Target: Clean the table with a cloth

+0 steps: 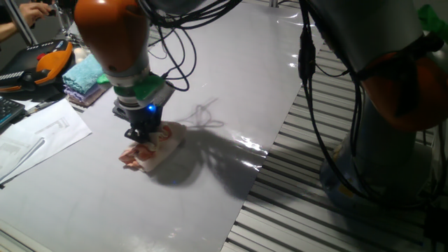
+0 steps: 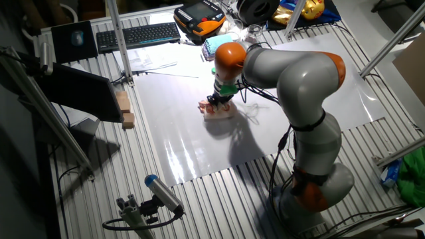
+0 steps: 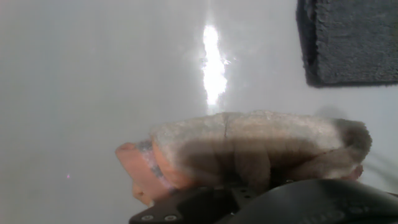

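Observation:
The pale pink and peach cloth (image 1: 157, 148) lies bunched on the glossy grey-white table (image 1: 210, 182), left of the table's middle. My gripper (image 1: 145, 137) points straight down onto it, and its fingers are shut on the cloth's top folds. In the other fixed view the gripper (image 2: 219, 103) stands on the cloth (image 2: 218, 111) in the far part of the table (image 2: 199, 149). In the hand view the cloth (image 3: 249, 146) fills the lower middle, pressed against the table (image 3: 93, 74). The black gripper body hides its near edge and the fingertips.
A teal-blue towel (image 1: 84, 72) lies on a stack at the table's left edge. A dark grey cloth (image 3: 351, 40) lies close beyond the pink one. A paper sheet (image 1: 35, 136), a keyboard (image 2: 138, 34) and an orange pendant (image 2: 199, 16) lie nearby. Slatted grating (image 1: 308, 203) borders the table.

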`<state>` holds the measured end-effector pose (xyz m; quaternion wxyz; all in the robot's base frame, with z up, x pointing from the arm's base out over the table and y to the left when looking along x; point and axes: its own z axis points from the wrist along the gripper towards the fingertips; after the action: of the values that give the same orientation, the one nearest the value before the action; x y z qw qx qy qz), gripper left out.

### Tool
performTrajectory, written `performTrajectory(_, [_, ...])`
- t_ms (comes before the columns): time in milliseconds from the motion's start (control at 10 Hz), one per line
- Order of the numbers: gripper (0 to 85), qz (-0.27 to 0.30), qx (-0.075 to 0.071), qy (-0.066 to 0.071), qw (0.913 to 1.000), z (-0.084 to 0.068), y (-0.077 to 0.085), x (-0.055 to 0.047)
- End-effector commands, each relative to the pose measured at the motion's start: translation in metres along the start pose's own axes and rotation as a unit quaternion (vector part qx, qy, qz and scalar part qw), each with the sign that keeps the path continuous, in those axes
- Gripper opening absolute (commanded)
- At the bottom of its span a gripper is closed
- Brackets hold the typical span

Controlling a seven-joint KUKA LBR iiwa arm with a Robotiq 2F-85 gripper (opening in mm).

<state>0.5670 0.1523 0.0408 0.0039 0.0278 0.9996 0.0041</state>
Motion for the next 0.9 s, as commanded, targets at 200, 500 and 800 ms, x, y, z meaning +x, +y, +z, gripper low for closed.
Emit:
performTrajectory(200, [0.0,0.003,0.0,-0.002,1.0,-0.002,0.009,-0.01])
performTrajectory(500, [0.0,0.01,-0.008,-0.004,0.9999,0.001,0.02,-0.021])
performTrajectory(800, [0.0,0.01,-0.005,-0.007,0.9999,-0.006,0.027,-0.032])
